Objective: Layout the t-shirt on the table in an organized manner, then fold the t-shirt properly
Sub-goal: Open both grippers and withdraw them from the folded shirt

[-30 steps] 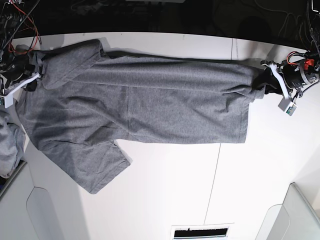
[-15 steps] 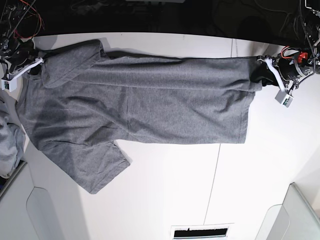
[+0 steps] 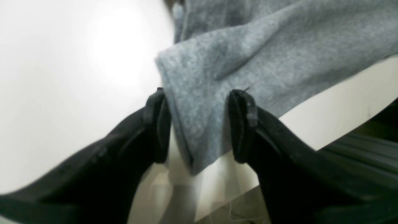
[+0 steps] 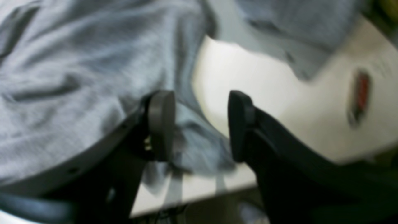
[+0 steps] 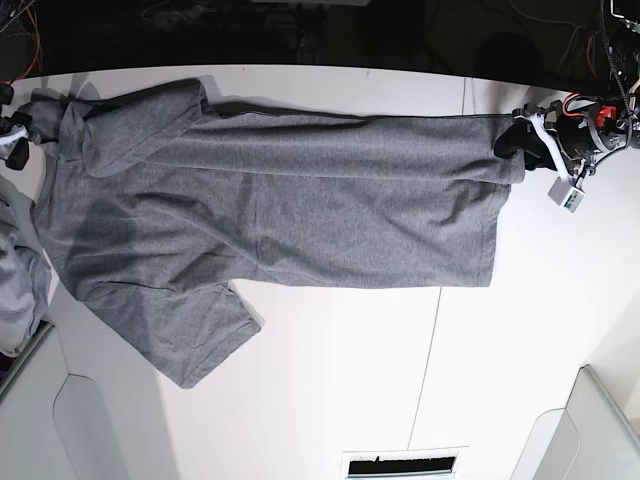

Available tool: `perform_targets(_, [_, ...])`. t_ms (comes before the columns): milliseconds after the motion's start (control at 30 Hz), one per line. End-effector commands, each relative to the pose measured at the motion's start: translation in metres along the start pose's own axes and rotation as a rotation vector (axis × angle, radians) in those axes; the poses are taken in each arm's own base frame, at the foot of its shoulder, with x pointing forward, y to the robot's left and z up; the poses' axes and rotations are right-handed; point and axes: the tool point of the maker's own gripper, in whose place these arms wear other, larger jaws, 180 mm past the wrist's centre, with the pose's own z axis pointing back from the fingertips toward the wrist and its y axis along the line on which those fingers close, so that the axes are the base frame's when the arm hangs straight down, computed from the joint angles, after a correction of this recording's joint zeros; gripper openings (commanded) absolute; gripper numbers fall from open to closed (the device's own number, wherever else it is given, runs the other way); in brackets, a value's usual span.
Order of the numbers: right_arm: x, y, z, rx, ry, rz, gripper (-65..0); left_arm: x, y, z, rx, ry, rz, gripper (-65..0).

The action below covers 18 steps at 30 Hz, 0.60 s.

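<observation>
The heather-grey t-shirt (image 5: pixel 280 210) lies spread across the white table (image 5: pixel 350 370), long edge straight along the far side, one sleeve (image 5: pixel 190 340) pointing toward the near side. My left gripper (image 5: pixel 520 140) sits at the shirt's far right corner. In the left wrist view it (image 3: pixel 199 102) is open, with a folded corner of the t-shirt (image 3: pixel 199 124) lying loose between the black fingers (image 3: pixel 242 124). My right gripper (image 5: pixel 18 125) is at the shirt's far left corner. In the right wrist view it (image 4: pixel 199 105) is open over a rumpled shirt edge (image 4: pixel 192 146).
A paler grey cloth bundle (image 5: pixel 18 290) lies at the left edge. Light grey bins stand at the near left (image 5: pixel 50 420) and near right (image 5: pixel 595 430). A dark slot (image 5: pixel 400 465) sits at the near edge. The table's far edge runs close behind both grippers.
The right gripper has gone from shut on the shirt's corner to open; the left, already part open, has opened wider. Both arms moved toward the far edge, the right one also outward to the left, and the shirt's far edge now lies straighter.
</observation>
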Motion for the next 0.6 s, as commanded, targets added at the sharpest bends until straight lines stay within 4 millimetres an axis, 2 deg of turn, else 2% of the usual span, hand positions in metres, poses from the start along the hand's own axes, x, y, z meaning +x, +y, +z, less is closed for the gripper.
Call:
perform_targets(0, [0.006,-0.005,0.007,0.005,-0.026,0.011,-34.0,0.014,0.003,0.006,-0.003,-0.037,-0.011,-33.2])
perform_targets(67, [-0.006,-0.011,0.012,0.003,-0.002,0.025,-27.7,0.016,0.002,0.006,-0.011,-0.051,-0.001,-32.0])
perform_targets(133, [-0.014,-0.017,0.016,-0.007,0.009,0.034,-24.4,0.017,0.002,0.006,-0.012,-0.053,0.0,-27.2])
perform_targets(333, [-0.027,-0.026,0.014,-0.02,0.02,0.014,-24.4,0.015,0.003,0.006,-0.006,-0.045,-0.007,-25.7])
perform_targets(433, [-0.035,-0.031,0.004,-0.019,0.037,-0.023,-24.4,0.016,0.004,0.006,-0.001,-0.049,-0.013,-25.7])
perform_targets(567, [-0.042,-0.028,-0.013,0.023,0.057,-0.069,-24.5,0.016,0.006,0.006,0.013,-0.057,-0.026,-25.7])
